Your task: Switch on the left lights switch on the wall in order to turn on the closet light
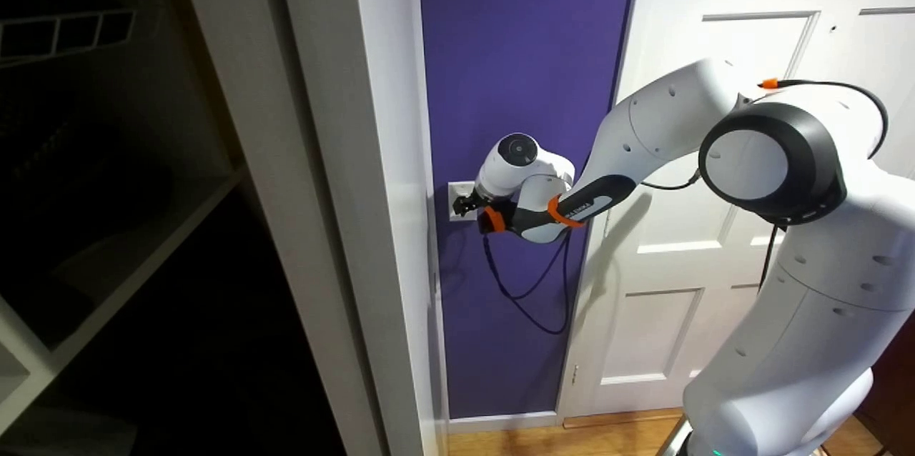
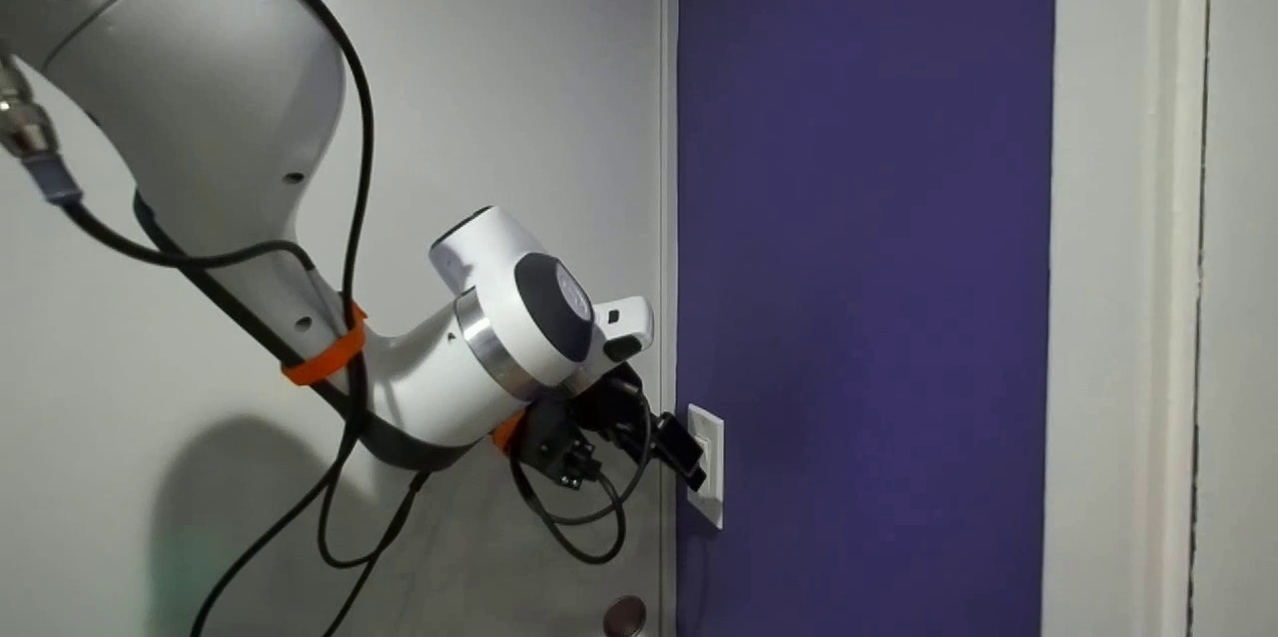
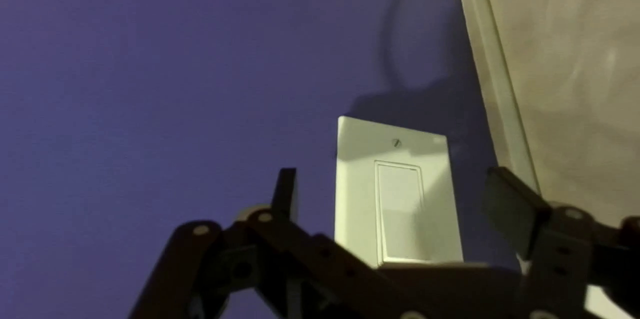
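The white switch plate (image 3: 357, 194) is on the purple wall (image 3: 175, 84). Its rocker, the lights switch (image 3: 397, 199), shows in the wrist view, where the gripper covers the plate's lower part. I see only one rocker. My gripper (image 3: 398, 189) is open and empty, with a dark finger on either side of the plate. In both exterior views the gripper (image 1: 468, 203) (image 2: 687, 452) is right at the plate (image 1: 460, 190) (image 2: 709, 507) and partly covers it; I cannot tell if it touches. The closet interior (image 1: 107, 149) is dark.
The white closet frame (image 1: 322, 156) stands close beside the gripper in an exterior view. A white panelled door (image 1: 679, 327) is behind the arm. A door knob (image 2: 625, 616) and looping black cables (image 2: 589, 547) are below the wrist.
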### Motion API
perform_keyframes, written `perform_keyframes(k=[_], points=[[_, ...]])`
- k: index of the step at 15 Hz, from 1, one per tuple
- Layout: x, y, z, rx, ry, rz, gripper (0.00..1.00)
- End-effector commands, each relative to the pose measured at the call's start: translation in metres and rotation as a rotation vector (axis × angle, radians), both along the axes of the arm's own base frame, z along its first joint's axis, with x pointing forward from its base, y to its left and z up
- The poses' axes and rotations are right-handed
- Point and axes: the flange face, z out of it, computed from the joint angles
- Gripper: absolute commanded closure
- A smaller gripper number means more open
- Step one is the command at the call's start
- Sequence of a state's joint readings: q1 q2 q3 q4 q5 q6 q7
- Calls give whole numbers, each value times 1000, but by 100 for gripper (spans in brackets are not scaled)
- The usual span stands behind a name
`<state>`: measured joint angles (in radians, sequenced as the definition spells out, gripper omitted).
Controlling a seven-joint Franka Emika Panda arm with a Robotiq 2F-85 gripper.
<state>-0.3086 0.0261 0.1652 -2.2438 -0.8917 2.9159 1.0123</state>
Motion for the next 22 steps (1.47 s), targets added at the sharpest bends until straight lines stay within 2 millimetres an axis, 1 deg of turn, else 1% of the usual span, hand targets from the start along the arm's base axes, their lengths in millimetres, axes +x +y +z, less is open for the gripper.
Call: perform_keyframes(k=[1, 3, 5, 8, 10, 11, 22], points=[[16, -2, 0, 7, -43, 26, 36], [21, 0, -1, 20, -55, 41, 52], [26, 2, -2, 26, -63, 55, 65], [31, 0, -2, 12, -71, 74, 87], [34, -1, -3, 7, -75, 81, 98], [35, -1, -3, 2, -77, 86, 100], [43, -6, 0, -30, -105, 120, 100]])
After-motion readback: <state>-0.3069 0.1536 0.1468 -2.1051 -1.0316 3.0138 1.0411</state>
